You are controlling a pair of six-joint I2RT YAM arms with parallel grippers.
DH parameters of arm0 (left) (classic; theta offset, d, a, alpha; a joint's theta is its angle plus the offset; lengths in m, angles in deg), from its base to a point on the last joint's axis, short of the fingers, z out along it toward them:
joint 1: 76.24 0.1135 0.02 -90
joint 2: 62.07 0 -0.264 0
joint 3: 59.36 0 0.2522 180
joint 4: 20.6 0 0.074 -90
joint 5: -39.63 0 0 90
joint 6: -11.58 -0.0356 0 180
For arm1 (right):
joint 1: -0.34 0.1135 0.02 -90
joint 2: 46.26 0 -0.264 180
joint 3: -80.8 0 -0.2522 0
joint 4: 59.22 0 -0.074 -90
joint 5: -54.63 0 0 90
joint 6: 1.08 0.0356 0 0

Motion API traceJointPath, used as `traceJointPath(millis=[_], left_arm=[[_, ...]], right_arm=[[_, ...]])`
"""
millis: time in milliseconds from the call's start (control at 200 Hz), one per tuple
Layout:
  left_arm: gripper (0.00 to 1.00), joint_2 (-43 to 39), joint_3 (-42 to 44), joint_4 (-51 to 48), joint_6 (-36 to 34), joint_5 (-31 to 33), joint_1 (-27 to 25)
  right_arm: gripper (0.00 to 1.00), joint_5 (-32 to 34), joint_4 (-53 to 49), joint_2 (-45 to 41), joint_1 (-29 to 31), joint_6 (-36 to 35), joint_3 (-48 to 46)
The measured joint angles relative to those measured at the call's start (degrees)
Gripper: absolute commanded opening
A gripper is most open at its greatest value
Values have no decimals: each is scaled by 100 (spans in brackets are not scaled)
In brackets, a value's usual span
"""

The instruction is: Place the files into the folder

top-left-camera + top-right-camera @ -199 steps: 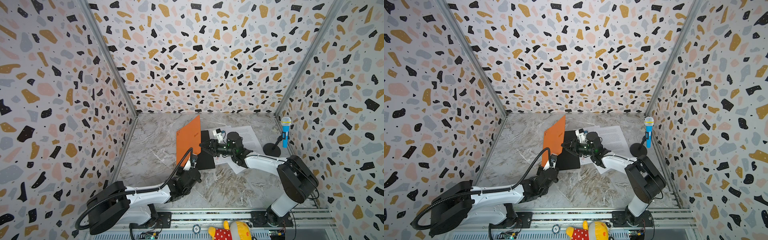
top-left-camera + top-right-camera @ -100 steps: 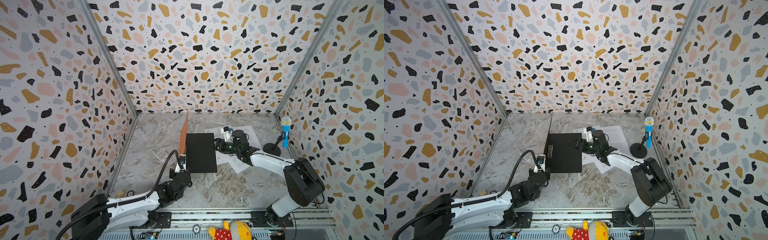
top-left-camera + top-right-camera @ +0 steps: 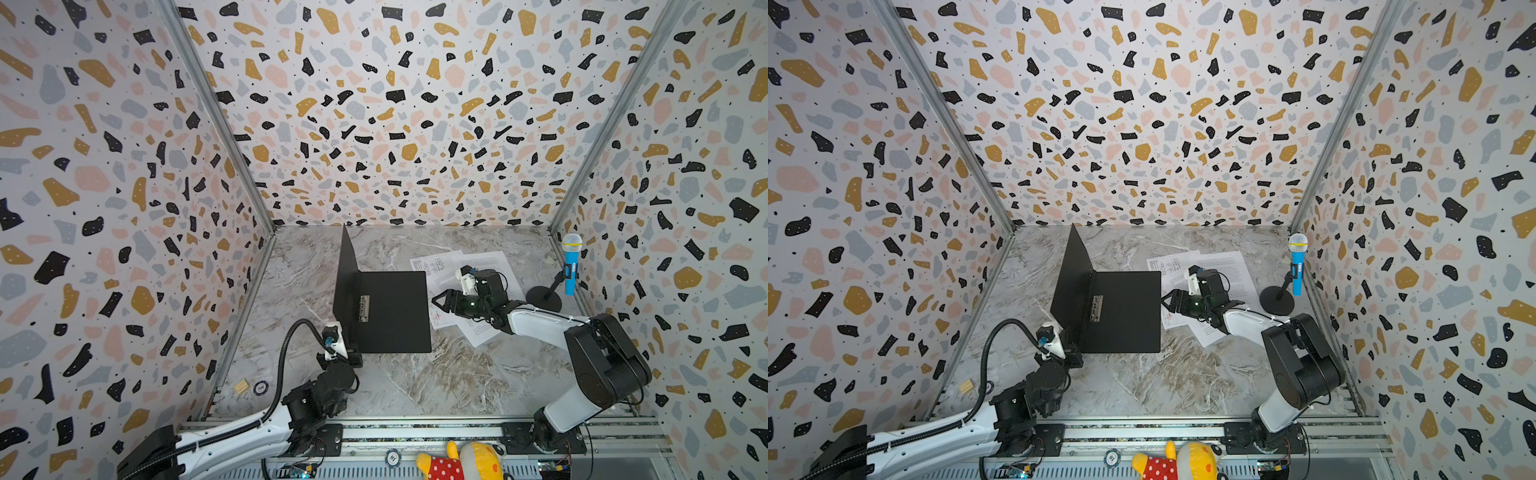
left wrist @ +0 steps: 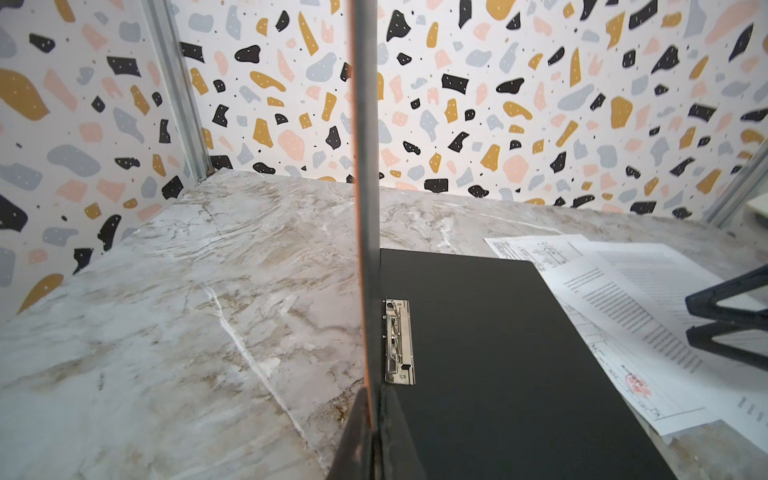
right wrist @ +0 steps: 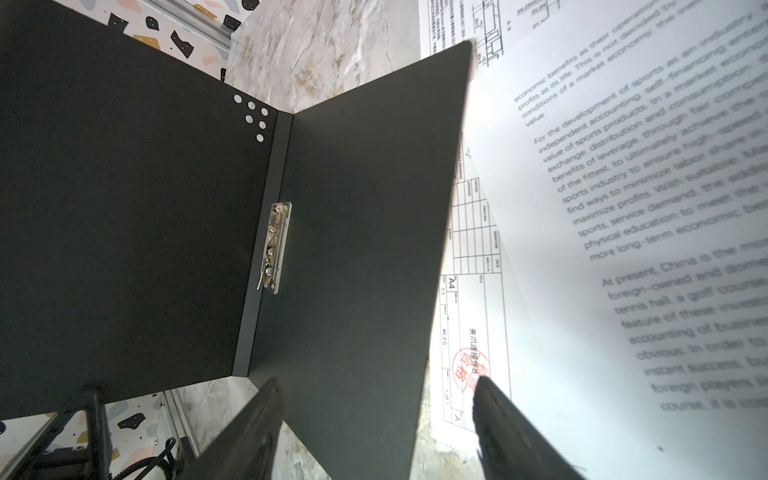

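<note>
Three files (image 3: 490,266) lay on the counter (image 3: 415,382), touching the open folder (image 3: 395,316), whose cover (image 3: 347,278) you held upright with the left jaws clenched on it, evidently to leave its base (image 3: 1125,316) clear for the released right jaws hovering over the sheets.

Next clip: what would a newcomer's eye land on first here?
The black-lined folder in the middle of the table: one cover flat, the other standing upright, pinched by the left gripper. White files lie right of it by the open right gripper, and a blue microphone stands at the right wall.
</note>
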Motion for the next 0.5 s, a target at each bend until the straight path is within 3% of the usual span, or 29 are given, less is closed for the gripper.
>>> traceJointPath(millis=[230, 501], left_arm=[[15, -586, 247, 44, 319, -195, 369], [16, -315, 269, 90, 638, -1099, 1318]], right_arm=[[73, -59, -2, 186, 0, -74, 0], [72, -107, -13, 328, 0, -85, 2]])
